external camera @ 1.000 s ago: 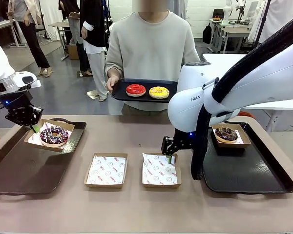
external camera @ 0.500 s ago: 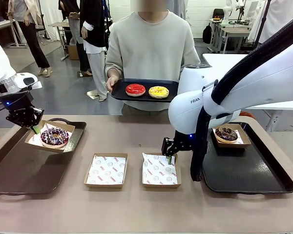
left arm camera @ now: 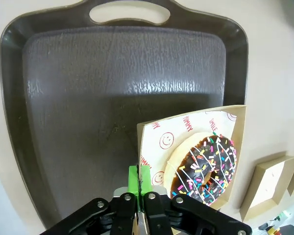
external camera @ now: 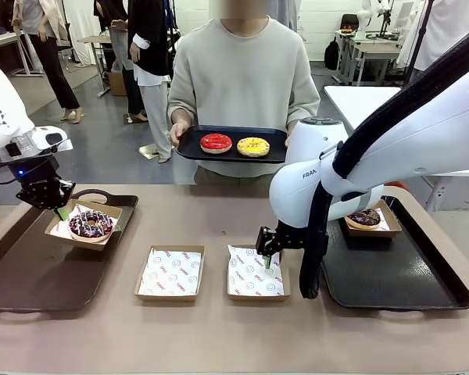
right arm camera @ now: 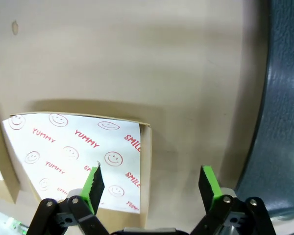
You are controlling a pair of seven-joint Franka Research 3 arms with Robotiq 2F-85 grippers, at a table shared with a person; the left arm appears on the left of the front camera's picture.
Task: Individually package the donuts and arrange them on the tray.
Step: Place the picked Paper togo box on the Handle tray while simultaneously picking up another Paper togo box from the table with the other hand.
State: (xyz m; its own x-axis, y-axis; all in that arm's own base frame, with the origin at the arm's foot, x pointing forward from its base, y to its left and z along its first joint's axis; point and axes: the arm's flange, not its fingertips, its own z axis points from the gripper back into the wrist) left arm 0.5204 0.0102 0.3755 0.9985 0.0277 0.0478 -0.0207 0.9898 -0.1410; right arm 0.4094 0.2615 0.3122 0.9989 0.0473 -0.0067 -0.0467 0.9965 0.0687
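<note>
My left gripper (external camera: 59, 209) is shut on the rim of a paper box (external camera: 62, 227) that holds a chocolate donut with coloured sprinkles (external camera: 91, 225), low over the left dark tray (external camera: 31, 273). In the left wrist view the gripper (left arm camera: 139, 182) pinches the box edge beside that donut (left arm camera: 206, 169). My right gripper (external camera: 266, 255) hangs open over the edge of an empty paper-lined box (external camera: 254, 275); in the right wrist view the gripper (right arm camera: 152, 185) straddles the box wall (right arm camera: 145, 156). The person holds a small black tray (external camera: 189, 150) with a red donut (external camera: 216, 143) and a yellow donut (external camera: 253, 146).
A second empty lined box (external camera: 170, 273) lies left of the first. The right dark tray (external camera: 406, 285) carries a boxed chocolate donut (external camera: 365, 218), partly behind my right arm. Bare table runs along the front edge.
My left gripper has carried the boxed donut down and slightly right toward the left tray. My right gripper has shifted a little left and lower over the empty box.
</note>
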